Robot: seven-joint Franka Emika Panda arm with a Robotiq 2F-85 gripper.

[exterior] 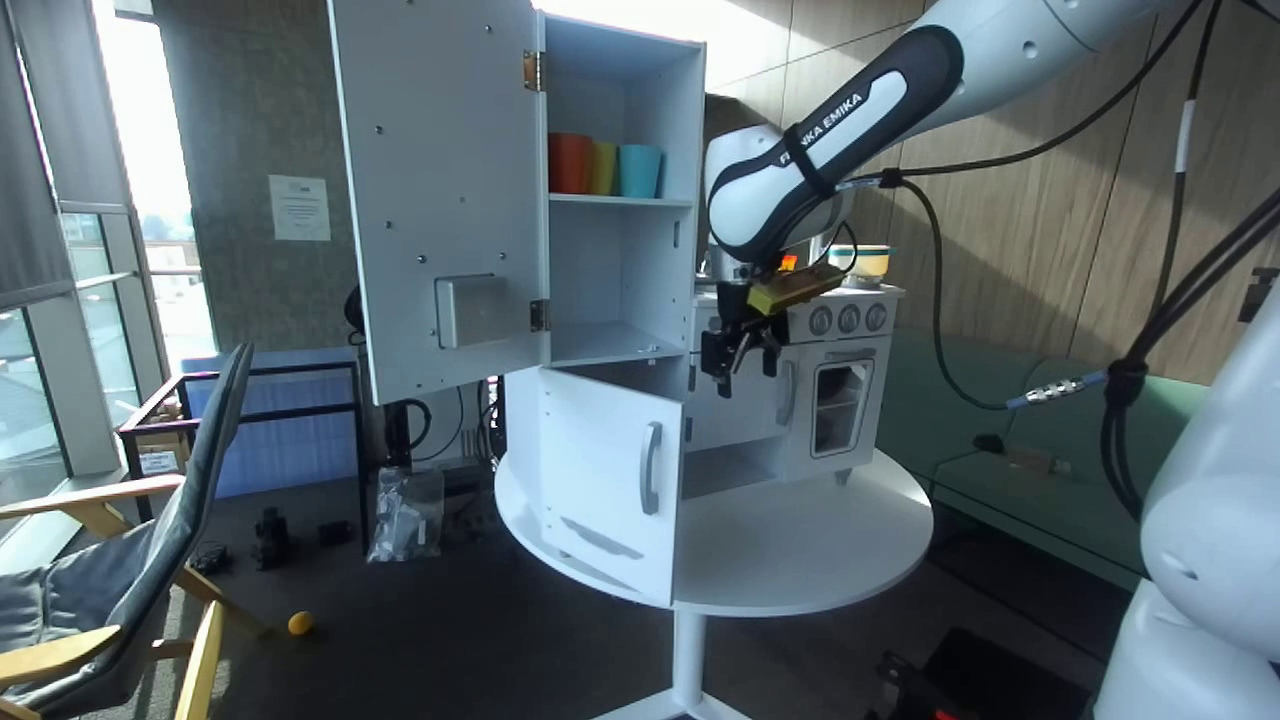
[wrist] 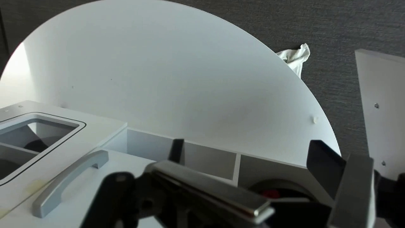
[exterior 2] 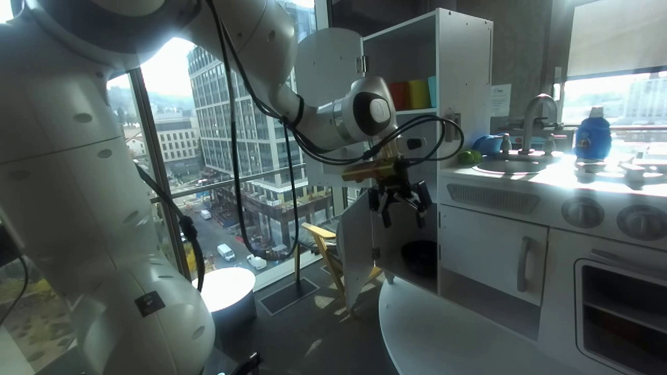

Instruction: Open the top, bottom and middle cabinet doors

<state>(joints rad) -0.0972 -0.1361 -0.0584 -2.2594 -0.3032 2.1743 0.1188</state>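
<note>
Wrist view: my gripper (wrist: pixel 247 152) spread wide, empty; handle (wrist: pixel 69 178) on closed door (wrist: pixel 87 182) lies left. If I descend misaligned, fingers (wrist: pixel 326 166) could jam against handle.

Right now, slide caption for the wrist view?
Wrist view: parted fingers, a closed cabinet door with grey handle, and the round white table below.

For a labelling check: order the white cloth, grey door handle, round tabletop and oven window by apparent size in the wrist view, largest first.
1. Round tabletop, by far
2. Oven window, though cut off by the picture's left edge
3. Grey door handle
4. White cloth, going by the part that shows
</note>
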